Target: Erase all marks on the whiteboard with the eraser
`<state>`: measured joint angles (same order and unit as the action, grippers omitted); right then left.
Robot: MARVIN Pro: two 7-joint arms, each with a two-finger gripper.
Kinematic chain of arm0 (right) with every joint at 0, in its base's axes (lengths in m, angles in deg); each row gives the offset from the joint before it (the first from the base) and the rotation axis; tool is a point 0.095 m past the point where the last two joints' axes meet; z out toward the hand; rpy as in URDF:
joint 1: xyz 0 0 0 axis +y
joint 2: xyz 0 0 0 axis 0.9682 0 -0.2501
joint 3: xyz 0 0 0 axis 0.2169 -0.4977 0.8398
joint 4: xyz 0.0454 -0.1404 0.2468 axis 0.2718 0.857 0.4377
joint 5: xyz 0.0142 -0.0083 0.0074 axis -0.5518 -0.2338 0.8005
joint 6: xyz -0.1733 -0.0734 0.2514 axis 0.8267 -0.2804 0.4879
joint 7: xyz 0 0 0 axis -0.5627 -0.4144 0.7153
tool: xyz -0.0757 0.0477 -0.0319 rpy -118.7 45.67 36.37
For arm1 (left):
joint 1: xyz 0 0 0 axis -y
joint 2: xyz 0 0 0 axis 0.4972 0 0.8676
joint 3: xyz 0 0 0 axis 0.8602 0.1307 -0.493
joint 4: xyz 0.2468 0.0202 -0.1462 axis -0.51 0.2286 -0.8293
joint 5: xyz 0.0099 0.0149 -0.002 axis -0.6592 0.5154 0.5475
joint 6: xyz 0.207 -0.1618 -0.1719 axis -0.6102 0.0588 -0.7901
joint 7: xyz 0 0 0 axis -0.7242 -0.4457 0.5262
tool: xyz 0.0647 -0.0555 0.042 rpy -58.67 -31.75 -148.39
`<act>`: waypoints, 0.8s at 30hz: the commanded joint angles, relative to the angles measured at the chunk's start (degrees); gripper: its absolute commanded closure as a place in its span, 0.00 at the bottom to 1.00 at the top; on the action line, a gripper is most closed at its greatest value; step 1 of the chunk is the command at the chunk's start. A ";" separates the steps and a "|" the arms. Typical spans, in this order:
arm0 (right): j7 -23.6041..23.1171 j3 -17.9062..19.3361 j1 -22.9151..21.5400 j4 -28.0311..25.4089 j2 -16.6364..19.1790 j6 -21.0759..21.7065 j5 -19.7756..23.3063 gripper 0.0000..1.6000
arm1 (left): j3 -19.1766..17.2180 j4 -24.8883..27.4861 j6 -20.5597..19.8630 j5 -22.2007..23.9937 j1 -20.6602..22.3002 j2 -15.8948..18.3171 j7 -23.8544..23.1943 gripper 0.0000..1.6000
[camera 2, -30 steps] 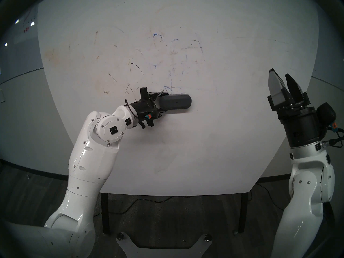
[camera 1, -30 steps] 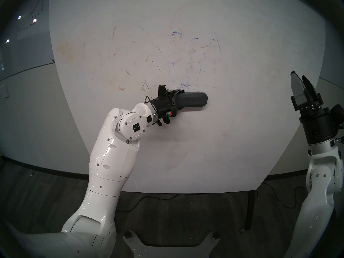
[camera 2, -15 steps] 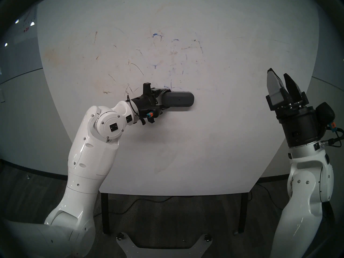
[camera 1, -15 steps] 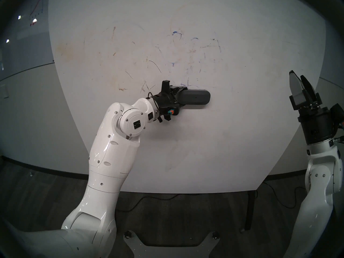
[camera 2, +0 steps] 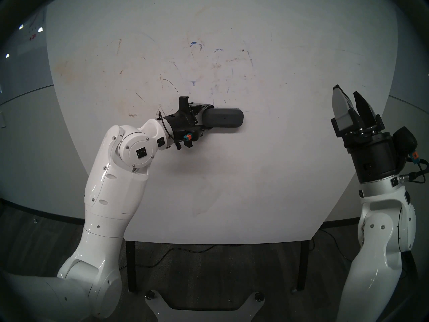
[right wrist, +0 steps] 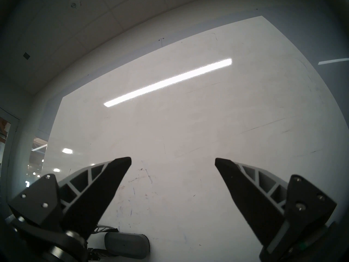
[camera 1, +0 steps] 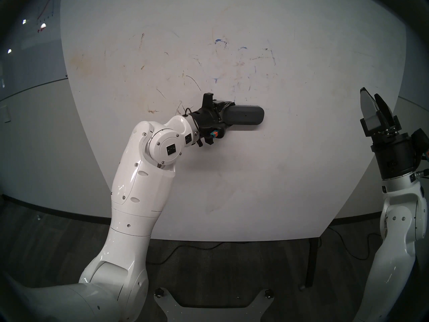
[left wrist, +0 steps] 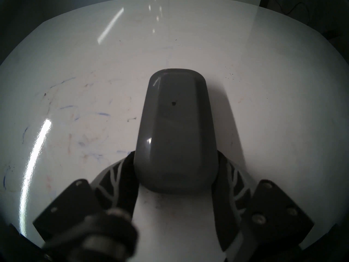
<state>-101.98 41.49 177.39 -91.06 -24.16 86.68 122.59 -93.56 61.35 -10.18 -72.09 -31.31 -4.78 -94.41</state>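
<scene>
The eraser point(camera 1: 245, 115) is gripped at its near end by the fingers point(left wrist: 229, 177) of the left gripper point(left wrist: 176, 178) and is laid flat against the whiteboard point(camera 1: 278, 163), lengthwise and level, near the board's middle. Whatever lies beneath the eraser is hidden by its grey body. Above it, faint blue marks point(camera 1: 218, 40) are scattered over the board among brown and black scuffs; the two kinds are hard to tell apart where they overlap. In the left wrist view the fingertips are hidden behind the eraser's sides. The left arm point(camera 1: 144, 175) is raised from the lower left, bent at the elbow, with its wrist held roughly level toward the board. The right gripper point(right wrist: 173, 161) is held well apart at the board's right edge, pointed upward, its fingers point(right wrist: 107, 182) spread wide around nothing.
</scene>
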 commanded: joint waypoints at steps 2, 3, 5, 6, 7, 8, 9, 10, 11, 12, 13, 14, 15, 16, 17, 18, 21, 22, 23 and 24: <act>0.16 0.24 -0.22 -0.93 0.15 -0.05 -0.10 0.00 | -4.38 2.60 -1.95 -0.81 6.16 -2.12 2.06 1.00; 0.20 0.25 -0.22 -0.93 0.16 -0.06 -0.11 0.00 | -4.53 2.81 -1.89 -0.85 6.15 -2.34 1.88 1.00; 0.27 0.26 -0.21 -0.93 0.17 -0.07 -0.13 0.00 | -4.72 3.13 -1.81 -0.88 6.27 -2.71 1.45 1.00; 0.27 0.26 -0.21 -0.93 0.17 -0.07 -0.13 0.00 | -4.72 3.13 -1.81 -0.88 6.27 -2.71 1.45 1.00; 0.33 0.27 -0.20 -0.93 0.17 -0.07 -0.14 0.00 | -4.98 3.62 -1.75 -0.99 5.99 -3.17 1.13 1.00; 0.35 0.27 -0.19 -0.93 0.17 -0.07 -0.14 0.00 | -5.02 3.47 -1.75 -0.98 6.45 -3.27 0.87 1.00; 0.35 0.27 -0.19 -0.93 0.17 -0.07 -0.14 0.00 | -5.02 3.47 -1.75 -0.98 6.45 -3.27 0.87 1.00; 0.41 0.28 -0.18 -0.93 0.18 -0.07 -0.16 0.00 | -5.32 3.65 -1.73 -1.14 6.64 -3.65 0.55 1.00; 0.44 0.30 -0.16 -0.93 0.18 -0.07 -0.16 0.00 | -5.50 3.86 -1.71 -1.22 6.52 -3.84 0.51 1.00; 0.48 0.32 -0.14 -0.93 0.18 -0.08 -0.17 0.00 | -5.59 3.59 -1.72 -1.27 7.17 -3.91 0.32 1.00; 0.50 0.33 -0.12 -0.93 0.18 -0.08 -0.17 0.00 | -5.78 3.93 -1.70 -1.37 6.87 -4.13 0.32 1.00; 0.53 0.35 -0.10 -0.93 0.18 -0.07 -0.17 0.00 | -5.90 3.90 -1.70 -1.45 7.22 -4.30 0.18 1.00; 0.55 0.37 -0.08 -0.93 0.18 -0.07 -0.17 0.00 | -5.97 3.84 -1.69 -1.52 7.60 -4.42 0.05 1.00; 0.57 0.38 -0.07 -0.93 0.19 -0.07 -0.16 0.00 | -6.10 3.93 -1.68 -1.63 7.65 -4.62 -0.01 1.00; 0.58 0.39 -0.07 -0.93 0.19 -0.07 -0.16 0.00 | -6.20 3.89 -1.68 -1.72 7.85 -4.78 -0.09 1.00; 0.60 0.40 -0.07 -0.93 0.19 -0.07 -0.15 0.00 | -6.30 3.74 -1.67 -1.83 8.15 -4.94 -0.15 1.00; 0.62 0.42 -0.07 -0.93 0.20 -0.08 -0.12 0.00 | -6.37 3.04 -1.70 -2.01 9.21 -5.17 -0.39 1.00; 0.62 0.43 -0.07 -0.93 0.20 -0.08 -0.11 0.00 | -6.56 3.55 -1.67 -2.23 8.38 -5.52 -0.22 1.00; 0.62 0.47 -0.05 -0.93 0.20 -0.10 -0.08 0.00 | -6.63 2.67 -1.76 -2.42 9.23 -5.60 -0.63 1.00; 0.62 0.50 -0.04 -0.93 0.19 -0.11 -0.07 0.00 | -6.71 2.48 -1.77 -2.55 9.37 -5.69 -0.77 1.00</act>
<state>-101.20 41.82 177.41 -91.06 -23.98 86.68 122.35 -97.17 63.89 -10.01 -73.11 -27.98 -8.93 -97.45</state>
